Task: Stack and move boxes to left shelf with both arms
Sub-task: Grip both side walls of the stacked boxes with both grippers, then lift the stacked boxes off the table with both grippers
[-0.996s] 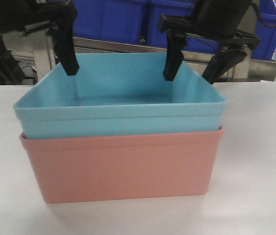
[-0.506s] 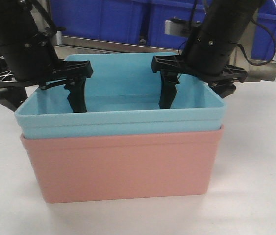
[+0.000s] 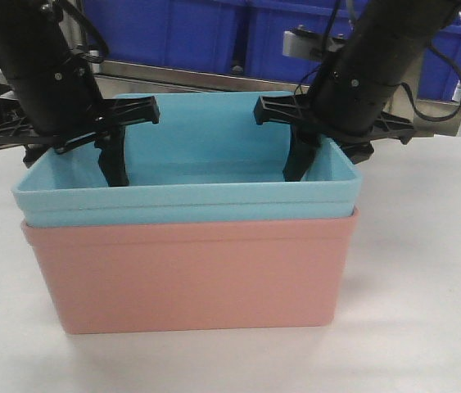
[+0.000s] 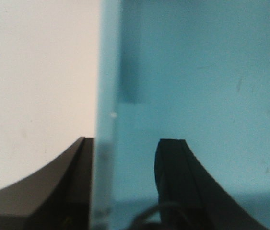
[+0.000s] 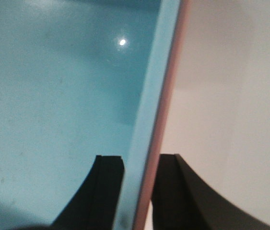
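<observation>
My left gripper [image 4: 127, 141] is spread across the left wall of the light blue bin [image 3: 189, 201]. The outer finger sits just beside the wall and the inner finger [image 3: 116, 164] stands clear of it. My right gripper [image 5: 140, 156] straddles the right wall, with fingers close on both sides, but the wrist view is too blurred for me to tell whether they press. In the front view, both outer fingers are hidden behind the walls at ten and two o'clock, and both arms are cut off at the top. The blue bin sits nested in the salmon pink bin [image 3: 189, 270] on the white table [image 3: 427, 311]. At twelve o'clock behind them are a metal rail [image 3: 189, 79] and dark blue bins [image 3: 189, 33], both partly blocked.
</observation>
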### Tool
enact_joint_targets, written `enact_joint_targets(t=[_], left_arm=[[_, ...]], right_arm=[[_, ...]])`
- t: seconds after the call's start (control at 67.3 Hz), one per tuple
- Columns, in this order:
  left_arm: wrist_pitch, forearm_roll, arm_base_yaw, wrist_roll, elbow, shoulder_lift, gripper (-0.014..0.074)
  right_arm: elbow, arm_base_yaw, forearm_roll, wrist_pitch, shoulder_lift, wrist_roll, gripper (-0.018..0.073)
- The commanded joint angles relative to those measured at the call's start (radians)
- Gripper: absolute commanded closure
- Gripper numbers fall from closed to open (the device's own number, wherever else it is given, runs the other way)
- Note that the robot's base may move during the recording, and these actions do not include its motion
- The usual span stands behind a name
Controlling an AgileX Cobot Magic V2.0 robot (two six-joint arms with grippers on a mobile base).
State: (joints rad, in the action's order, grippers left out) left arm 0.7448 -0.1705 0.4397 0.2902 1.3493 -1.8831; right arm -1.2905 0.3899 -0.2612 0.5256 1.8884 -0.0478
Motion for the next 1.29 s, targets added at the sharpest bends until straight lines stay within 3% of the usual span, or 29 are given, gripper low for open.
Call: enact_joint_targets(t=[0.0,0.342,0.61,0.773,0.937,1.085,1.279], left_arm=[[-0.036,0.0,0.005,-0.103,0.003,0.008,0.0606],[-0.014,0.038,0.021,-0.095,0.003,0.121,0.0607],[0.038,0.356,0.158,0.165,0.003,0.32,0.0608],[0.105,0.459,0.252,0.269,0.025,0.403,0.0608],[0.165,0.499,0.321,0.292,0.087,0.445,0.0608],[0.194,0.534,0.37,0.319,0.141,0.457,0.0608],[0.217,0.591,0.416,0.37,0.19,0.457,0.0608]], right_arm=[[0.006,-0.002,0.019,0.011,-0.01,0.018,0.0532],[0.003,-0.002,0.019,0.042,-0.122,0.017,0.0532],[0.003,-0.002,0.019,0.067,-0.33,-0.013,0.0532],[-0.003,0.0,0.027,0.112,-0.447,-0.013,0.0531],[-0.053,0.027,0.055,0.188,-0.505,-0.019,0.0531],[-0.103,0.103,0.142,0.202,-0.519,-0.102,0.0531],[-0.122,0.23,0.415,0.189,-0.514,-0.347,0.0531]])
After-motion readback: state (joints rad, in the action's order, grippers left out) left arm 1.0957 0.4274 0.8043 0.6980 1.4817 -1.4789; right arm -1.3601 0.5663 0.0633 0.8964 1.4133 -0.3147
